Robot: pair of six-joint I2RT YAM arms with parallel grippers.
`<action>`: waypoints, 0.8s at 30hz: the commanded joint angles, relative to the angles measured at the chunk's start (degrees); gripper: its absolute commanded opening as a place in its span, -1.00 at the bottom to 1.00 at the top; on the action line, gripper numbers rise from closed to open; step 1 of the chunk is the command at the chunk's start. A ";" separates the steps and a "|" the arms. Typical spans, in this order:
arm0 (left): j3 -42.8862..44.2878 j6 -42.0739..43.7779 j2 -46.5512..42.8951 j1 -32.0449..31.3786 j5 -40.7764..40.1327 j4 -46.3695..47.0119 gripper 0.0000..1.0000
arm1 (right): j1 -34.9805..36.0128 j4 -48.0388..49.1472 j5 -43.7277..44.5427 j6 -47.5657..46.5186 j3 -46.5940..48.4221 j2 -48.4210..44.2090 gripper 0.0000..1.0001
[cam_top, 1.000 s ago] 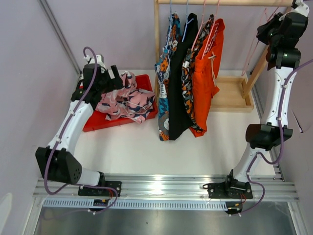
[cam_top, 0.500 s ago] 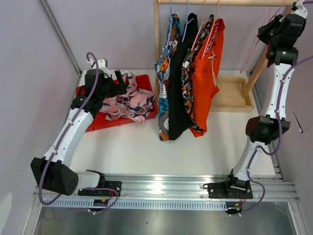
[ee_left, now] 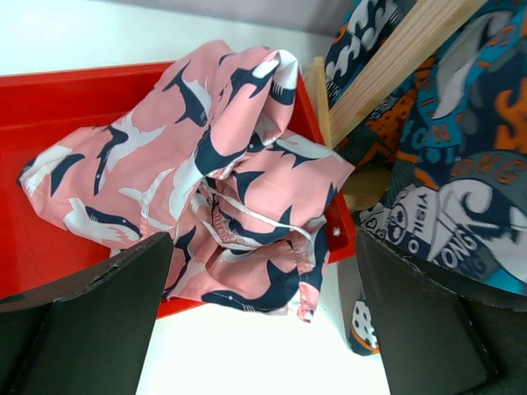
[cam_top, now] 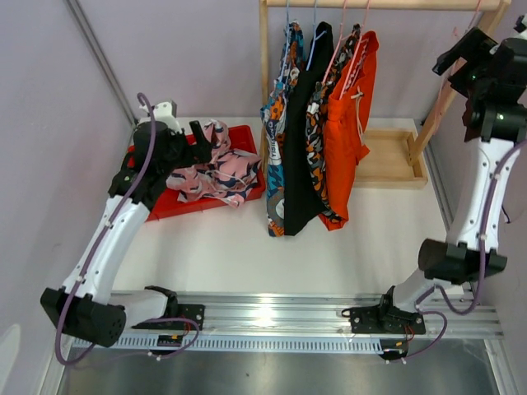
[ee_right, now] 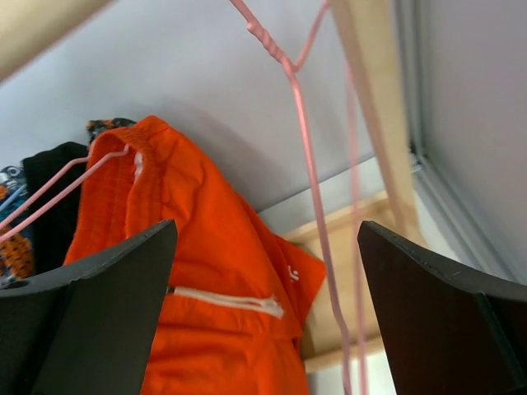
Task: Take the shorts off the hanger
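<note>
Pink shorts with a navy-white print [cam_top: 210, 169] [ee_left: 239, 164] lie crumpled in the red tray [cam_top: 160, 206] [ee_left: 49, 99]. My left gripper [cam_top: 204, 138] [ee_left: 262, 271] hovers well above them, open and holding nothing. Several more shorts hang on the wooden rail [cam_top: 387, 4]: blue printed [cam_top: 276, 140], black [cam_top: 300, 156], blotched [cam_top: 317, 123] and plain orange [cam_top: 350, 115] [ee_right: 206, 271]. My right gripper [cam_top: 458, 51] [ee_right: 265, 239] is high up by the rail's right end, open. A bare pink wire hanger [ee_right: 306, 156] hangs in front of it, ungripped.
The rack's slanted wooden post [cam_top: 436, 107] and its wooden base tray [cam_top: 387, 160] stand at the back right. In the left wrist view a wooden post [ee_left: 387, 66] rises right beside the red tray. Purple walls close in on both sides.
My right gripper has opened and drawn back to the right, away from the rail. The left arm has shifted slightly, still over the pink shorts.
</note>
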 commanded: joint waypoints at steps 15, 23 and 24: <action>-9.09 0.84 -17.69 -0.66 4.44 4.05 0.99 | 12.68 7.22 -11.44 7.19 -14.02 -22.23 0.79; -11.56 4.00 -19.53 -0.75 8.14 1.94 0.99 | 27.47 3.26 0.78 2.69 -2.16 -8.25 0.77; -11.73 4.26 -19.62 -0.66 8.31 1.67 0.99 | 27.73 3.08 1.32 2.69 -1.45 -7.02 0.76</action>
